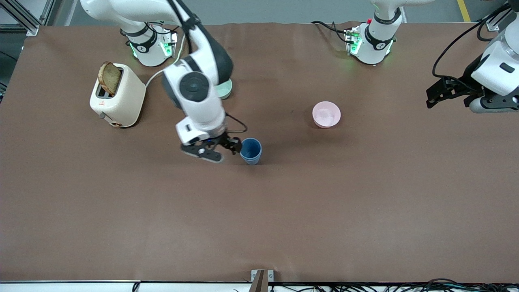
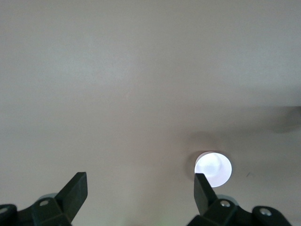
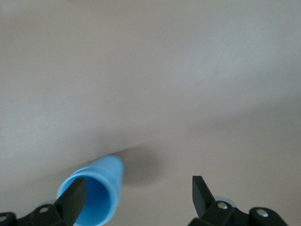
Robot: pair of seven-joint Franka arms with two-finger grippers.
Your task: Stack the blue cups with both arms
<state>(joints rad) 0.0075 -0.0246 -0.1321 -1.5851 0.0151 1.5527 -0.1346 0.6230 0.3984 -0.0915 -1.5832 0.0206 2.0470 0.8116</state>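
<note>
Plain colours on a brown bench (image 1: 121,211)

A matte blue cup (image 1: 250,151) with a darker blue inside; in the right wrist view it reads bright sky blue. A pale pink bowl (image 1: 326,114), a mint-green bowl (image 1: 225,89), a cream toaster (image 1: 117,95) holding brown toast (image 1: 109,78). White arms with black bands; black right claw (image 1: 221,150), black left claw (image 1: 440,93).
</note>
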